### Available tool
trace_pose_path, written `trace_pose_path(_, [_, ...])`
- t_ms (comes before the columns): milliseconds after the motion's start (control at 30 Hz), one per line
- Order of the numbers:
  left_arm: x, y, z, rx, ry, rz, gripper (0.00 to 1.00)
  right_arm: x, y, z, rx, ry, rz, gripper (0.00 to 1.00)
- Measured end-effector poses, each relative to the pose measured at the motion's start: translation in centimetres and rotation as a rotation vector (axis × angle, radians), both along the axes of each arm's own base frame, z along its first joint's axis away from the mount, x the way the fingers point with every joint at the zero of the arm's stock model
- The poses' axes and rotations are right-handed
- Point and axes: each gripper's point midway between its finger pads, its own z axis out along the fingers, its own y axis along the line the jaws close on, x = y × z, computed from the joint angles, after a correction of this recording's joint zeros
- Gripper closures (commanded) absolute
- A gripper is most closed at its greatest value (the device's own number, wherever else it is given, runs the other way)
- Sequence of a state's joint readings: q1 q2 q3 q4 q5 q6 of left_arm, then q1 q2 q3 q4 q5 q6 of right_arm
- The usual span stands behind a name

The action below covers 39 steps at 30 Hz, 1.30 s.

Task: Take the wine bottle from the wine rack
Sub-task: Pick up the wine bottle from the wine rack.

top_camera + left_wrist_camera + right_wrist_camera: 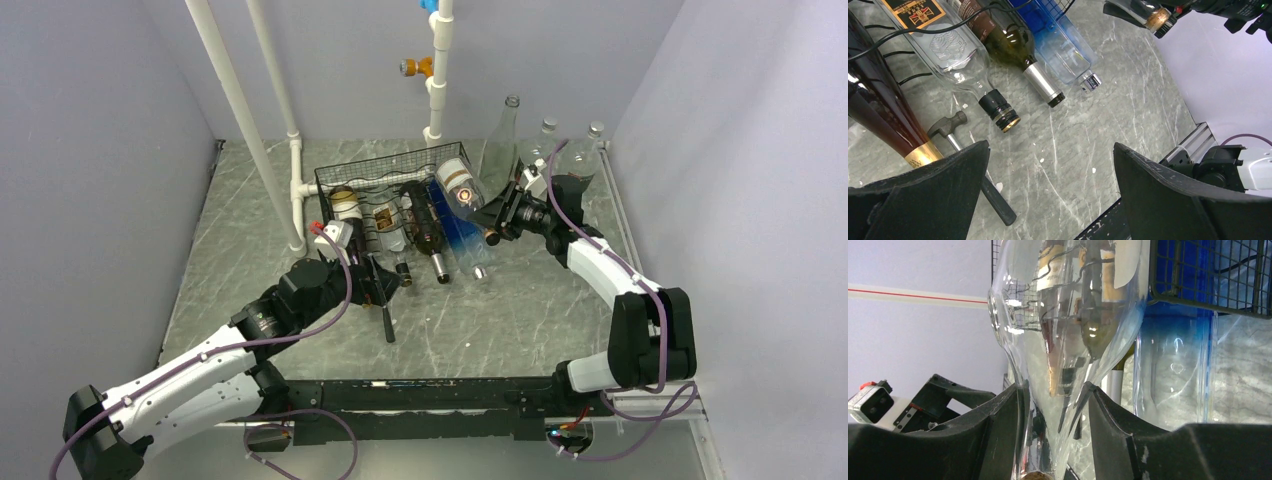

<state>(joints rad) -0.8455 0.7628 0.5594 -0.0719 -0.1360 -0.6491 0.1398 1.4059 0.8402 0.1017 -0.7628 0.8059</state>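
The black wire wine rack (385,178) stands mid-table with several bottles lying in it, necks pointing toward me. My right gripper (497,222) is shut on the neck of a clear wine bottle (457,186) with a cork, whose body tilts up over the rack's right end. In the right wrist view the glass neck (1055,390) sits pinched between both fingers, with the rack mesh (1208,280) behind it. My left gripper (378,280) hovers wide open in front of the rack. The left wrist view shows tabletop and a hammer's handle between that gripper's (1050,155) jaws.
A hammer (950,130) lies on the table just under the left fingers. A clear bottle (963,60), a green bottle (1018,50) and a blue bottle (1068,50) stick out of the rack. Empty glass bottles (545,145) stand back right, and white pipes (262,150) rise at back left.
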Motion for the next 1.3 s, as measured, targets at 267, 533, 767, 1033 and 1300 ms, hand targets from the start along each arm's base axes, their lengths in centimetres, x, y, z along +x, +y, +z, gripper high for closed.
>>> trace_pose_path(267, [0.0, 0.0, 0.0, 0.000, -0.001, -0.002, 0.01, -0.9, -0.5, 0.6, 0.050, 0.015, -0.009, 1.00])
trace_pose_path(533, [0.0, -0.2, -0.1, 0.000, 0.002, -0.010, 0.00, -1.8, -0.6, 2.2, 0.092, 0.004, 0.009, 1.00])
trace_pose_path(767, [-0.1, -0.2, -0.1, 0.018, -0.013, -0.022, 0.01, -2.9, -0.4, 3.2, 0.115, -0.007, 0.053, 1.00])
trace_pose_path(1033, [0.1, -0.6, 0.4, 0.067, -0.049, -0.061, 0.01, -3.5, -0.5, 3.0, 0.109, 0.007, 0.066, 1.00])
trace_pose_path(1300, [-0.2, -1.7, 3.8, 0.166, -0.244, -0.224, 0.01, -5.7, 0.1, 3.0, 0.108, 0.043, 0.136, 1.00])
